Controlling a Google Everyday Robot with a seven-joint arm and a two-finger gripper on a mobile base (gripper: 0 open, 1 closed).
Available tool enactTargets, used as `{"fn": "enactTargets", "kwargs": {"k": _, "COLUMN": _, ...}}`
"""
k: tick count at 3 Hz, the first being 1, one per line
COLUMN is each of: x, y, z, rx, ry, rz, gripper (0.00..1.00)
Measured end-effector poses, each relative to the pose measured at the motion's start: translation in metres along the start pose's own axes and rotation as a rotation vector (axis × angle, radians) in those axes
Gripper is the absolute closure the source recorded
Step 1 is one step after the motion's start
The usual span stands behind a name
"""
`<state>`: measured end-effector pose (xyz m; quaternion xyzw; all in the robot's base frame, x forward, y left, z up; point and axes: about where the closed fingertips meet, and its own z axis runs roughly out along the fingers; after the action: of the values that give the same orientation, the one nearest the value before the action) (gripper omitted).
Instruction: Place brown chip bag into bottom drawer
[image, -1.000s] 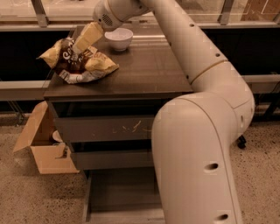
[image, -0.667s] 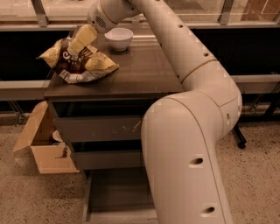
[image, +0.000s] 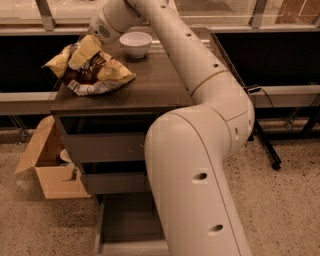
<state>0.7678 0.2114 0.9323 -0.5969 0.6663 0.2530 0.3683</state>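
White arm (image: 210, 95) in a high arc, gripper (image: 86, 50) down at the brown chip bag (image: 102, 80), hold unclear

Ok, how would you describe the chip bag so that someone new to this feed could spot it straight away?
Find the grey drawer cabinet and look at its dark top. The brown chip bag lies at the left end, with the arm's hand right at its upper edge. It is crumpled foil, dark brown in the middle with yellow ends, unlike the smooth white bowl behind it.
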Motion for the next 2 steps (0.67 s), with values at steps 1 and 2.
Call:
{"fn": "enactTargets", "kwargs": {"k": 1, "x": -0.0044, "y": 0.0069, "z": 0.0306, "rx": -0.054, "ry": -0.022, "rz": 0.001, "gripper": 0.0}}
{"fn": "enactTargets", "kwargs": {"k": 2, "x": -0.0011, "y": 0.0082, "z": 0.0396, "rx": -0.061, "ry": -0.008, "rz": 0.006, "gripper": 0.0}}
